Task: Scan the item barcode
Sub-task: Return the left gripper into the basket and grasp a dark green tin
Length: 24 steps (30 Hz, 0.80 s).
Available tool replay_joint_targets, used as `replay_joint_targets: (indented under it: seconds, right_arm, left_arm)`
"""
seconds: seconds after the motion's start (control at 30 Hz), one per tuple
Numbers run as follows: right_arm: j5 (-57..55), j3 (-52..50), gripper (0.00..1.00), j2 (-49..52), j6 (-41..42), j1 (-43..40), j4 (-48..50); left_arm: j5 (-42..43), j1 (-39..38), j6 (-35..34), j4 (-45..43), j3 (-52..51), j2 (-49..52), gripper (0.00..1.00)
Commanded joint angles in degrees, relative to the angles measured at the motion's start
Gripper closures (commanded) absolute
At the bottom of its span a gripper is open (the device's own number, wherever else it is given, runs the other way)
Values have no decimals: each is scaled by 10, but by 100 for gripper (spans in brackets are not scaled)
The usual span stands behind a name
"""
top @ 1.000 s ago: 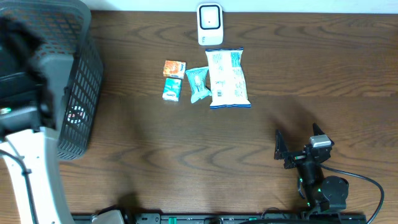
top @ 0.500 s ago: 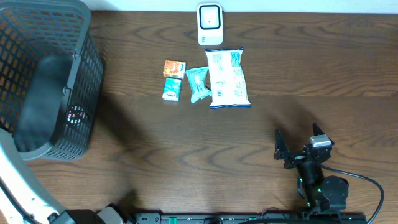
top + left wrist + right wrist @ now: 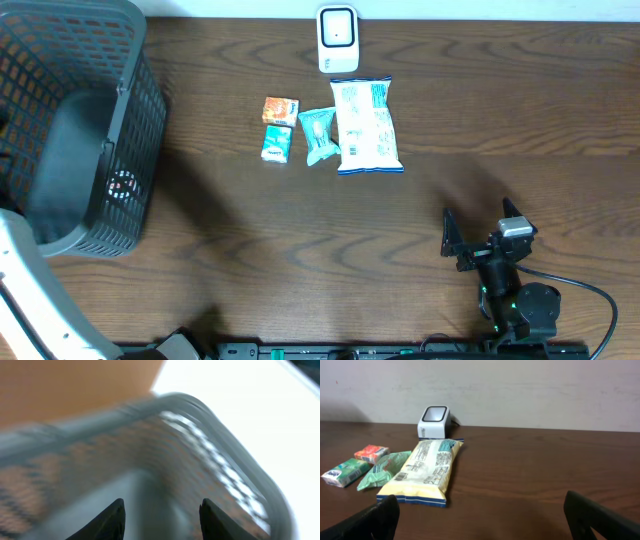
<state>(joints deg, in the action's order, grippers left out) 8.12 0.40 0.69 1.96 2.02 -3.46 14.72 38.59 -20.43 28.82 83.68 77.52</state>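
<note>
The white barcode scanner (image 3: 337, 38) stands at the table's far edge; the right wrist view shows the scanner (image 3: 434, 422) too. Below it lie a large snack bag (image 3: 366, 125), a teal packet (image 3: 318, 134), a small green packet (image 3: 276, 144) and an orange packet (image 3: 281, 110). My right gripper (image 3: 478, 228) rests open near the front right, far from the items, with nothing between its fingers (image 3: 380, 516). My left gripper (image 3: 161, 522) shows only in the left wrist view, jaws apart and empty, over a blurred basket (image 3: 225, 435).
A dark mesh basket (image 3: 135, 70) fills the left end of the table. The white link of my left arm (image 3: 30, 290) crosses the front left corner. Bare wood lies between the items and my right gripper.
My left arm has swung off the basket toward the left edge, uncovering the basket's inside. The right arm and the items have not moved.
</note>
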Motion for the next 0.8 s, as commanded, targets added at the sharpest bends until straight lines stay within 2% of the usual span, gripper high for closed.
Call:
replay_joint_targets:
  seconds: [0.0, 0.13, 0.23, 0.33, 0.4, 0.57, 0.6, 0.77]
  right_arm:
    - [4, -1, 1, -3, 3, 3, -2]
    - [4, -1, 1, -3, 3, 3, -2]
    - [4, -1, 1, -3, 3, 3, -2]
    - [4, -1, 1, -3, 3, 3, -2]
    - [4, -1, 1, -3, 3, 3, -2]
    - [4, -1, 1, -3, 3, 3, -2]
    - [4, -1, 1, -3, 3, 3, -2]
    - [4, -1, 1, -3, 3, 3, -2]
  left_arm:
    - [105, -26, -24, 26, 2, -5, 53]
    - [76, -62, -24, 68, 2, -5, 53]
    - [-3, -83, -23, 72, 2, -5, 31]
    - [-91, -87, -23, 88, 2, -4, 22]
    - [-123, -83, -24, 96, 2, -3, 21]
    - [-126, -74, -40, 96, 2, 10, 20]
    - [-127, -72, -46, 97, 1, 16, 2]
    - [-127, -61, -138, 125, 1, 66, 2]
